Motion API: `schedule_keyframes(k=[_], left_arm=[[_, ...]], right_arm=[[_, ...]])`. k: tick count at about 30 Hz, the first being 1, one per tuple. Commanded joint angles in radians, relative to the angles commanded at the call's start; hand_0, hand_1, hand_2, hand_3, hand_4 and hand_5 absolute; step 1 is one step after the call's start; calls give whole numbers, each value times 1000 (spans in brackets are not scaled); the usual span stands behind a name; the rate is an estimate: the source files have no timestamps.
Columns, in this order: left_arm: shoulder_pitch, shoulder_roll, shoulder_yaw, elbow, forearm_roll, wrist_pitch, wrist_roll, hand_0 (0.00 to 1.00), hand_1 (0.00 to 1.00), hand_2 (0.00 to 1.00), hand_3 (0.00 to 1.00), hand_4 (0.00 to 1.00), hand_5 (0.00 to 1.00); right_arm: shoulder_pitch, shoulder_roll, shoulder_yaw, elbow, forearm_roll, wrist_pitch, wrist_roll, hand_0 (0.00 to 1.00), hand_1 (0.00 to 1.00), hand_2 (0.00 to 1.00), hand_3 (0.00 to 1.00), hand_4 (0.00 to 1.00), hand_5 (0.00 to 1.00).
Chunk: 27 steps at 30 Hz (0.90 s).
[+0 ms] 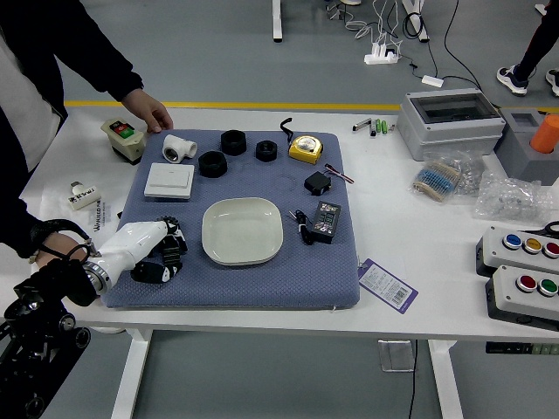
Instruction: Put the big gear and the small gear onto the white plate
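White plate [242,231] well inside mat's [262,288] edges; narrow gap to left hand [144,243], its grip I cannot tell

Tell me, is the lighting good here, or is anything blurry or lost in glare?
In the head view, light looks soft and even, with no hard shadow around the white plate; in the same view, the clear plastic bags catch small glints, nothing looks badly blurred, and the dark parts of the robot's left hand are hard to tell apart.
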Motion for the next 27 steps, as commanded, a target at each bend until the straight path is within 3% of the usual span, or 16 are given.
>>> schedule_keyframes(k=[9, 19, 20, 25, 27], left_arm=[[0, 4, -7, -35, 0, -9, 6, 298, 403, 451, 504, 95, 2], [-8, 12, 9, -127, 0, -4, 2, 298, 402, 450, 505, 104, 2], [-9, 12, 11, -131, 0, -3, 1, 293, 396, 444, 498, 68, 2], [-33, -11, 44, -134, 0, 25, -20, 293, 396, 444, 498, 68, 2], [-54, -33, 69, -112, 0, 52, -40, 290, 393, 441, 495, 50, 2]], right_arm=[[2, 0, 1, 0, -1, 0, -1, 703, 728, 774, 603, 832, 691], [5, -1, 3, 0, -1, 1, -1, 703, 728, 774, 603, 832, 691], [5, -2, 3, 0, -1, 1, -1, 703, 727, 774, 602, 832, 691], [6, -2, 2, 0, -1, 1, -2, 703, 727, 774, 602, 832, 691], [8, -2, 0, 1, -1, 1, -2, 703, 729, 774, 603, 832, 691]])
